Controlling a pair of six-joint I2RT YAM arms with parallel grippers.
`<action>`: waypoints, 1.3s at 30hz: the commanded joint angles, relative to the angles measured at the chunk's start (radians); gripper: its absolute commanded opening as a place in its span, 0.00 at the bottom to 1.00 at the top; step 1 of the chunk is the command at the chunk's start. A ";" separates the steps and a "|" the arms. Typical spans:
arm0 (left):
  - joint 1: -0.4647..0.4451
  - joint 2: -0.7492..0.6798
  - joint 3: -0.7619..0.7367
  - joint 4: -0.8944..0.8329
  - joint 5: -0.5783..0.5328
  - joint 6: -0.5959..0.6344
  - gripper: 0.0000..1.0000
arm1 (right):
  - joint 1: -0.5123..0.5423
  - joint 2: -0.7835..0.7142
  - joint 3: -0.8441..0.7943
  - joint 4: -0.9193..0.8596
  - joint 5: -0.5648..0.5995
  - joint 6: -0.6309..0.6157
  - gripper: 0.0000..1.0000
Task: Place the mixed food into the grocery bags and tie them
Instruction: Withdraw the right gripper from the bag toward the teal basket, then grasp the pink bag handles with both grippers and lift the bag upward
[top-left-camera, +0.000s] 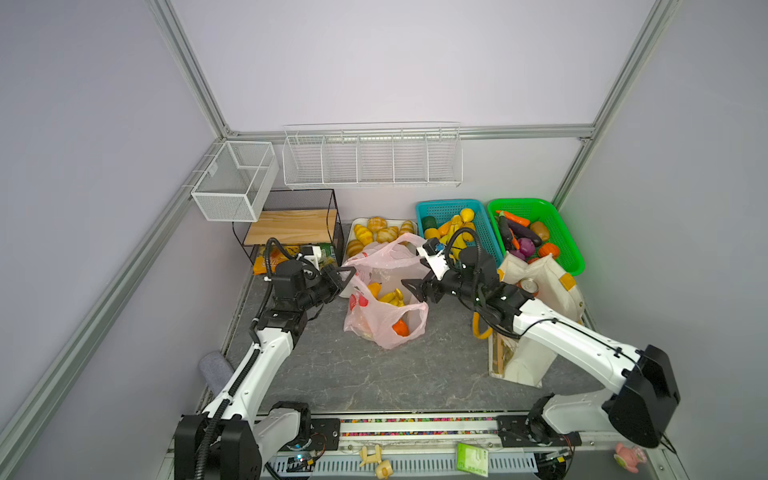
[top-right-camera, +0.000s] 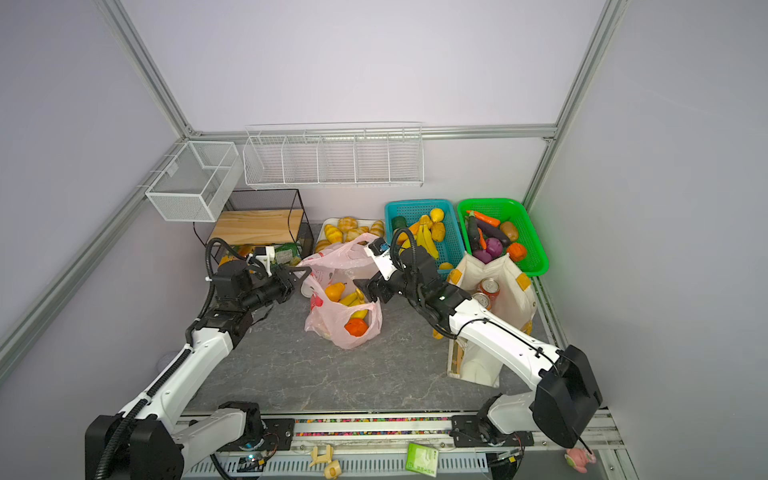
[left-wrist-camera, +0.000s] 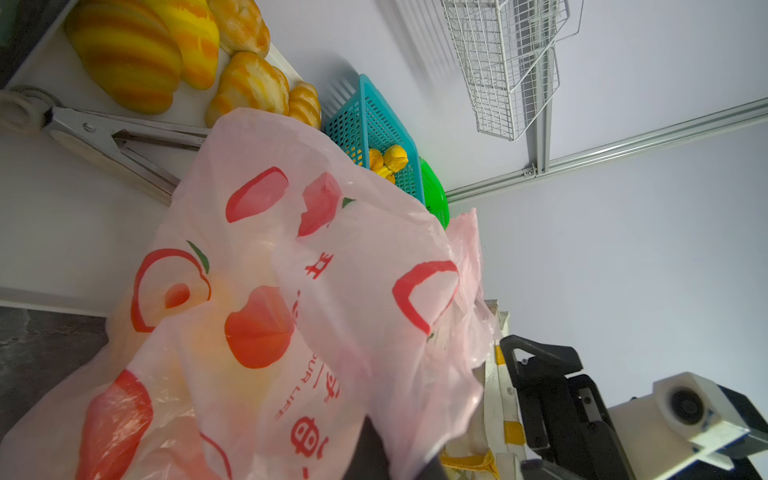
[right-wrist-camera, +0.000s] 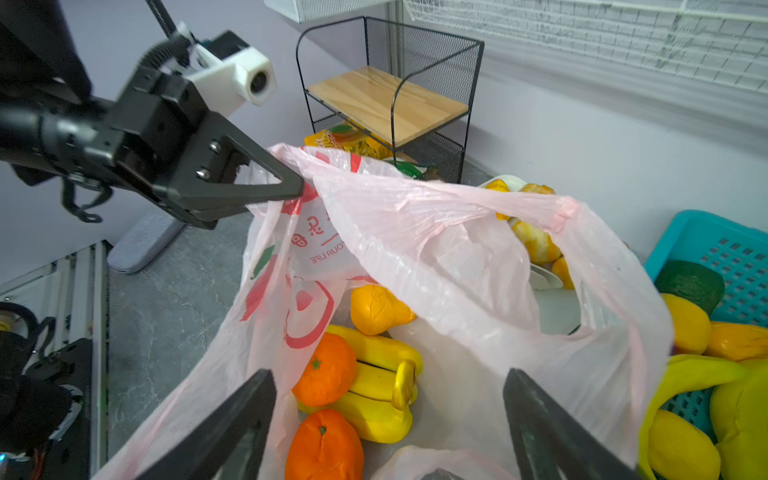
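2 arms were counted: left arm (top-left-camera: 266, 361) & right arm (top-left-camera: 573, 336). 2 bags were noted: 1 pink bag (top-left-camera: 370, 322) & 1 canvas tote (top-left-camera: 548, 270). In the pink bag, 2 oranges (right-wrist-camera: 328, 370) (right-wrist-camera: 324, 446), 1 banana bunch (right-wrist-camera: 374, 419) & 1 pear (right-wrist-camera: 376, 309) were seen. 2 cans (top-right-camera: 489, 288) (top-right-camera: 481, 300) were counted in the tote. 2 plastic baskets were noted: 1 teal basket (top-left-camera: 451, 203) & 1 green basket (top-left-camera: 567, 245), the latter w/ 2 eggplants (top-left-camera: 525, 232), 2 carrots (top-left-camera: 515, 217) & 2 purple onions (top-left-camera: 527, 247). 1 tray (left-wrist-camera: 50, 79) w/ min. 5 bread pcs (top-right-camera: 333, 232) was seen, others being hidden; 1 pr. of tongs (left-wrist-camera: 112, 137) too. 1 white mesh box (top-left-camera: 232, 183), 1 wire rack (top-left-camera: 372, 162) w/ 5 compartments & 1 black shelf (top-left-camera: 295, 220) were counted.
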 joint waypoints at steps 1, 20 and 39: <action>-0.004 0.005 0.013 0.003 -0.006 0.001 0.00 | -0.060 -0.041 0.019 -0.034 -0.095 0.046 0.91; -0.004 0.008 0.010 0.013 -0.004 -0.007 0.00 | -0.227 0.394 0.429 -0.161 -0.353 0.221 0.82; -0.051 -0.209 0.070 -0.232 -0.344 0.277 0.59 | -0.276 0.332 0.325 -0.005 -0.341 0.378 0.07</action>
